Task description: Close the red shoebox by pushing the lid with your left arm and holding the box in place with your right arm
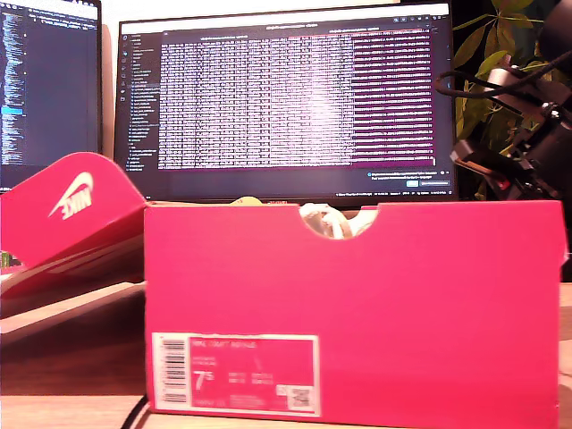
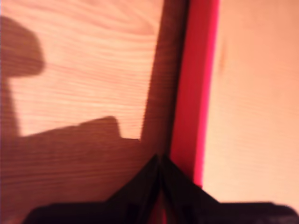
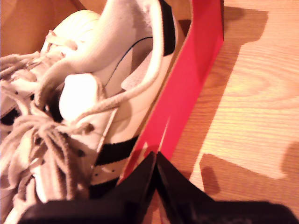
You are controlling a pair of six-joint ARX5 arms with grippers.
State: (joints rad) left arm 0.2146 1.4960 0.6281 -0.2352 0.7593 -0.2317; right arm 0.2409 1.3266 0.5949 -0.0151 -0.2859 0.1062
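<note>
- Red cardboard shoebox (image 1: 357, 304): stands open on the wooden table (image 2: 79, 65); a white shoe (image 3: 107, 79) with laces and black stripes lies inside.
- Lid (image 1: 71, 214): red, white logo, swung back and open at the exterior view's left; not yet pushed.
- My first tool (image 2: 160, 161): jaws pressed together, holding nothing, tip at a red cardboard edge (image 2: 194, 93) with table on one side and a pale surface on the other. Judgement: this is the lid's rim; push with the closed tip flat against it, slowly, so the lid swings over rather than slips off.
- My second tool (image 3: 155, 156): jaws pressed together, tip at the top of the red box wall (image 3: 187, 84), shoe just inside. Judgement: bear on the wall only, clear of laces, and keep steady pressure against the push.
- Hard to make out: first wrist view is blurred; contact of either tip with cardboard cannot be confirmed.
- Cut off: an arm (image 1: 514, 134) shows only partly at the exterior view's right; the box's front wall hides the shoe except at its notch.
</note>
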